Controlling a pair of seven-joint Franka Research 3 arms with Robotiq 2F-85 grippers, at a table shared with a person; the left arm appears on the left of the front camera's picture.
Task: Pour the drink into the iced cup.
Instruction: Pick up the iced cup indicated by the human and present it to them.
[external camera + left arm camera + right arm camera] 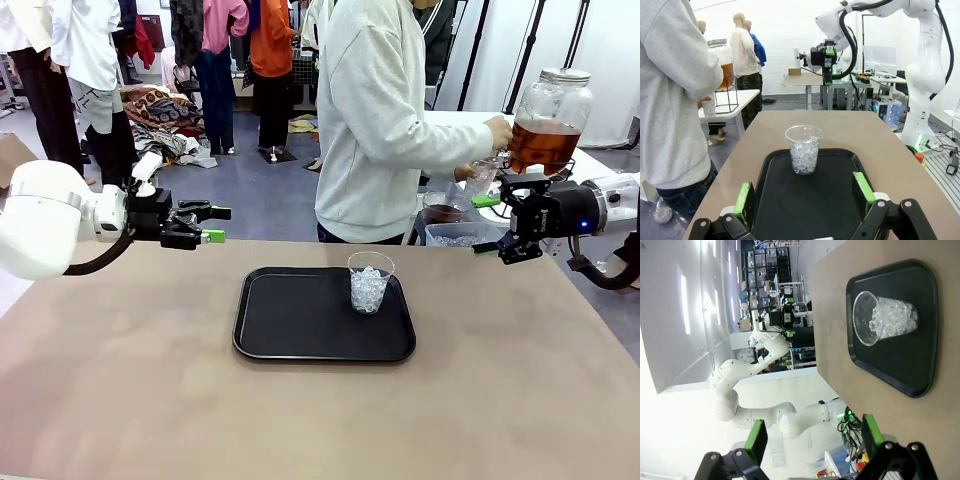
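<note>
Front view: left gripper [218,224] and right gripper [485,224] gape empty, nothing poured. You first need the drink [543,145], then the cup [370,283] by the tray's [290,320] far edge.

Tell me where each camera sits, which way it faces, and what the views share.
Front view: fixed between the arms, facing across the table to the person at the drink jar; open left gripper and right gripper at the sides.
Left wrist view: on the left wrist, looking along the table over the tray; own fingers below, right arm beyond.
Right wrist view: on the right wrist, rolled sideways, facing the table; own fingers below, left arm beyond.
Shared: all show the iced cup on the tray.
</note>
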